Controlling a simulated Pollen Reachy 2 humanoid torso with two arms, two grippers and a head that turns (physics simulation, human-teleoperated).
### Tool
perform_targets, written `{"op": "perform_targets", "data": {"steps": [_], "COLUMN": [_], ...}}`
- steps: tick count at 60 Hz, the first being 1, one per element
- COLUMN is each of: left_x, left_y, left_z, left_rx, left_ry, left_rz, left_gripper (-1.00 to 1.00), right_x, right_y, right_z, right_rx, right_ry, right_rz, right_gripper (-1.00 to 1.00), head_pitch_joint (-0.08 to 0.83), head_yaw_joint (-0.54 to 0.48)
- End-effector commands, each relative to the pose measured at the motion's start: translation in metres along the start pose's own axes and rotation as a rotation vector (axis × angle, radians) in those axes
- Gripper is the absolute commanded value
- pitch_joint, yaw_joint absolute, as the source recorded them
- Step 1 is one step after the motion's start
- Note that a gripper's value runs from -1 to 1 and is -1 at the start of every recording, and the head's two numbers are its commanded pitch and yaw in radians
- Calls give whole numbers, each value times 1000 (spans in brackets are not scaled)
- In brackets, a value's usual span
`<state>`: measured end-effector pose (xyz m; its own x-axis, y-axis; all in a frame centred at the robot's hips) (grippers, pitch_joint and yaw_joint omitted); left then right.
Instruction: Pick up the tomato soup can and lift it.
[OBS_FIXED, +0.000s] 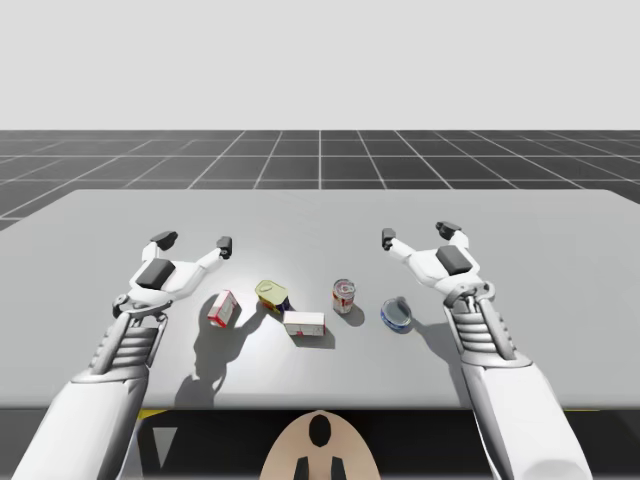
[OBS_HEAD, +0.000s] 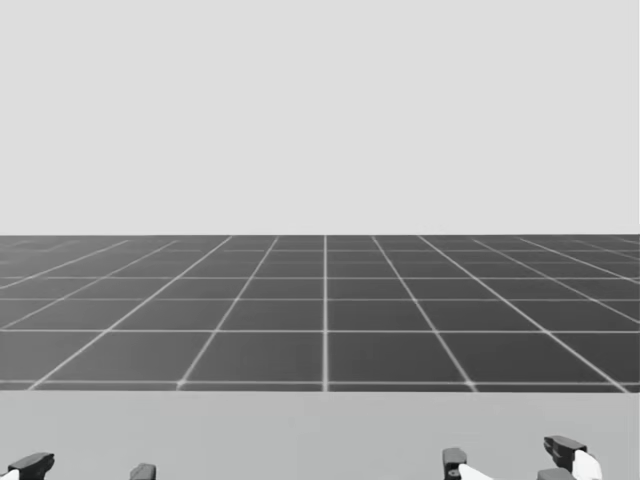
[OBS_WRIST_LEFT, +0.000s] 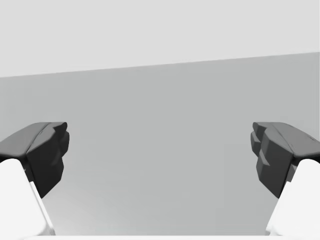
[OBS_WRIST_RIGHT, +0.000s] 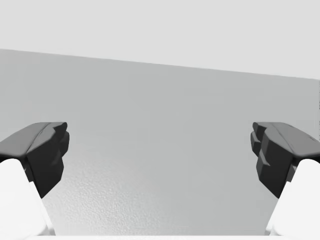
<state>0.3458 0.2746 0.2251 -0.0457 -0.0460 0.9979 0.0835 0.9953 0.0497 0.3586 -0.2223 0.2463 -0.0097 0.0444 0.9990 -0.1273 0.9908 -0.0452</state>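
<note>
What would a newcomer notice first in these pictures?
A row of five small things sits on the table: red box, yellow can, white box, red-and-white can, blue can. My left gripper and right gripper hang open, empty, flanking the row.

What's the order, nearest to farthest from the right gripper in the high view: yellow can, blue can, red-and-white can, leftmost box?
From my right gripper:
1. blue can, tilted, beside my right forearm.
2. red-and-white can, upright, mid-table.
3. yellow can, upright, left of centre.
4. leftmost box, by my left arm.
</note>
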Motion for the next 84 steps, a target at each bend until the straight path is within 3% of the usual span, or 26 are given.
{"op": "perform_targets", "data": {"steps": [1, 11, 38, 58, 69, 77, 81, 84], "left_x": [0, 0, -1, 0, 1, 2, 1, 2], "left_y": [1, 1, 0, 0, -1, -1, -1, -1], "left_z": [0, 0, -1, 0, 1, 2, 1, 1], "left_rx": [1, 1, 6, 4, 2, 2, 3, 4], "left_ry": [-2, -5, -10, -11, -15, -16, -15, -16], "left_rz": [-2, -4, -22, -23, -20, -20, -21, -21], "left_gripper": [-1000, -1000, -1000, -1000, -1000, -1000, -1000, -1000], "right_x": [-1, 1, -1, 1, 1, 7, 14, 17], "right_y": [1, 1, 1, 0, 1, 5, 10, 13], "right_z": [1, 0, 0, 0, 1, 6, 13, 18], "right_rx": [-12, 4, -4, -3, -1, 33, 81, 96], "right_ry": [0, 8, 16, 14, 14, 0, 8, 1], "right_rz": [11, 3, 16, 15, 14, 12, -28, -19], "right_gripper": [-1000, -1000, -1000, -1000, -1000, -1000, -1000, -1000], "head_pitch_joint": [-13, 30, 403, 597, 670, 672, 668, 664], "head_yaw_joint": [12, 12, 24, -30, -67, -74, -68, -64]}}
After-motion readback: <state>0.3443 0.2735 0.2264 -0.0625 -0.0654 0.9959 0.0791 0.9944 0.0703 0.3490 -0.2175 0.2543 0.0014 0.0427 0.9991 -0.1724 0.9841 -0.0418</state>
